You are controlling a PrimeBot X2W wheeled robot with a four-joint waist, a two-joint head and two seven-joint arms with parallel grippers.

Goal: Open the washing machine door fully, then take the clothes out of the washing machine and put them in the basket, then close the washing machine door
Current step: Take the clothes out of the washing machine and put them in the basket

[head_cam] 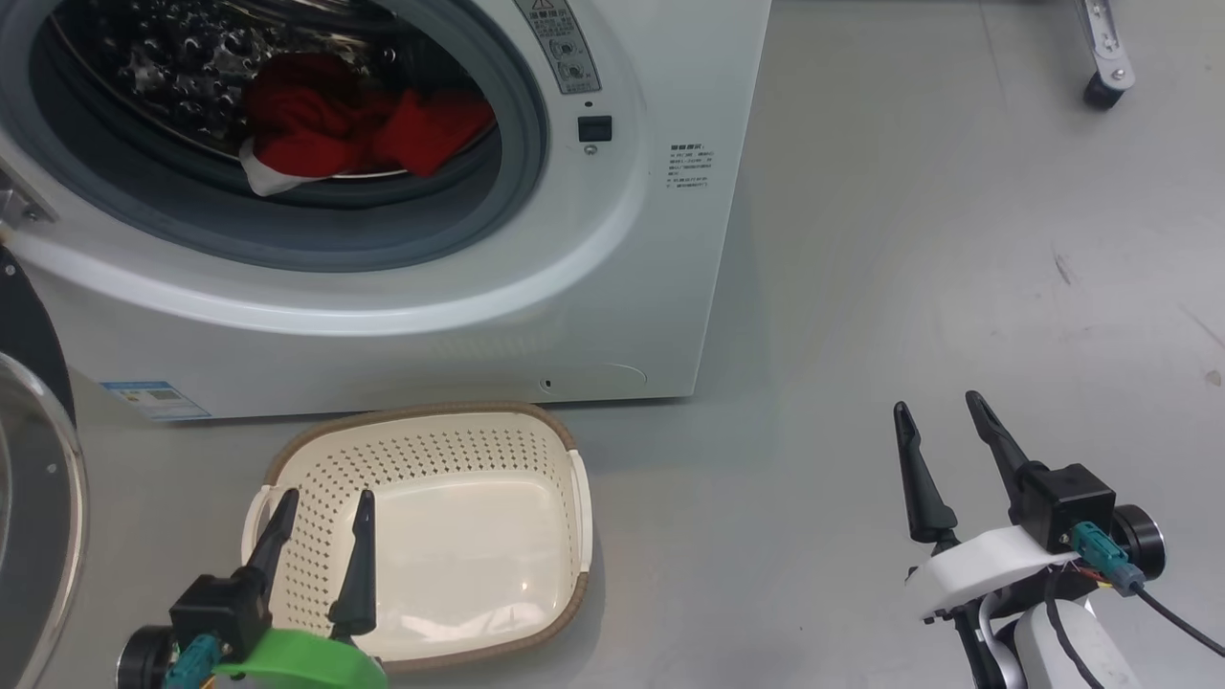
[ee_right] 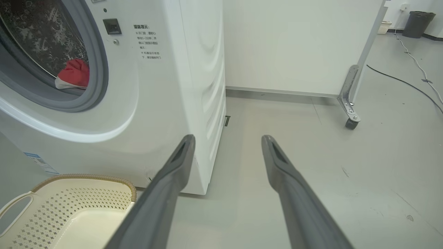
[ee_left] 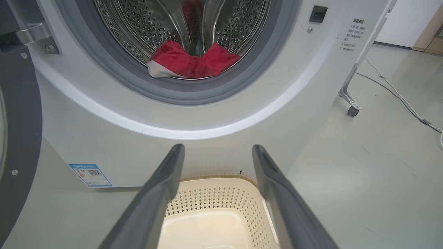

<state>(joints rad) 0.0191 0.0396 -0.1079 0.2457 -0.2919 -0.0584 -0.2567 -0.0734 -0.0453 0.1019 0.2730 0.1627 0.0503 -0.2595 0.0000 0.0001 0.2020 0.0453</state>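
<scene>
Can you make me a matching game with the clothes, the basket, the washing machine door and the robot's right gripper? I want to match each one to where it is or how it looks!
Things:
1. the clothes
2. the basket
3. the washing machine door
4. right gripper

Matches:
A. swung open, at the left
B. fingers apart, over bare floor
C. red, lying inside the drum
D. cream, empty, in front of the washing machine

Pairs: 1-C, 2-D, 3-A, 4-B

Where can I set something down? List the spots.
Free: the floor right of the washing machine, ahead of the right gripper; inside the bare basket, below the left gripper. Crowded: the strip between machine and basket; far left, the washing machine door.
</scene>
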